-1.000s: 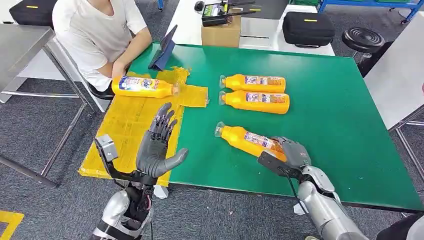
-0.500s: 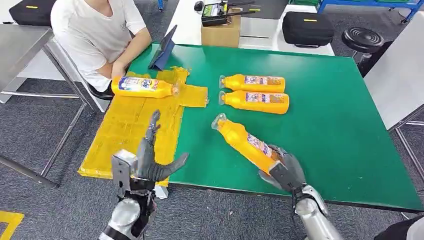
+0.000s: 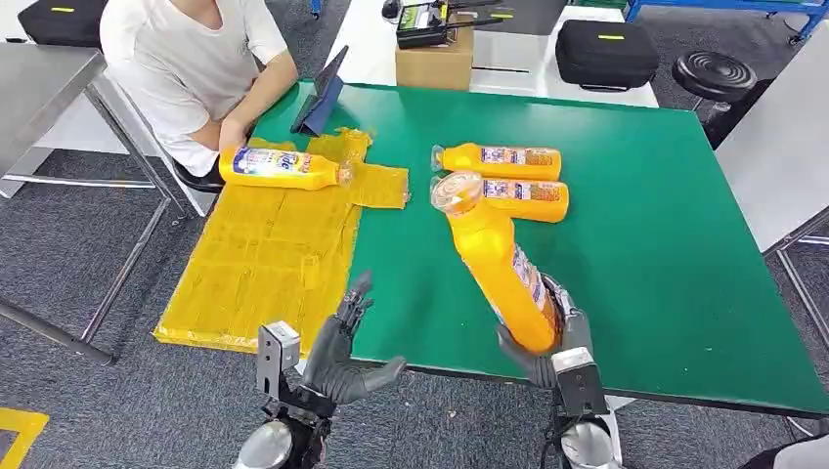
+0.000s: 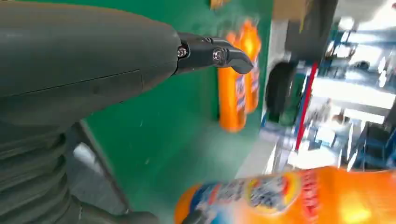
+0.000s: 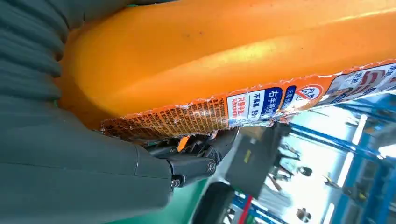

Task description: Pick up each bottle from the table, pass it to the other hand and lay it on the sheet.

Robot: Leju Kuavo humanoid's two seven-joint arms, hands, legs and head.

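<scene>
While the lifted bottle is off the green table [image 3: 665,244], the main risks lie in the handover; notes run from the largest item down.

Table: its near edge lies close beneath both hands, so a slip during the pass could send the bottle to the floor rather than onto the surface.

Yellow sheet [image 3: 264,254]: lies ahead of the left hand and to its outer side, draped over the table's edge; one bottle on the sheet [image 3: 279,168] already rests at the far end, next to a seated person's arm; judged room enough nearer in.

Lifted bottle [image 3: 499,264]: grasped by the right hand [image 3: 552,342] around its base only; long body tilts up and away with the cap [image 3: 456,191] at the top; judged top-heavy in this grip, so it may pivot or slide in the fingers.

Two bottles on the table [image 3: 503,176]: lie side by side beyond the right hand, just behind the raised cap; a forward swing could knock them.

Left hand [image 3: 342,352]: released, fingers spread, holding nothing, well apart from the bottle; closing too early or off-centre would miss or bump it.
</scene>
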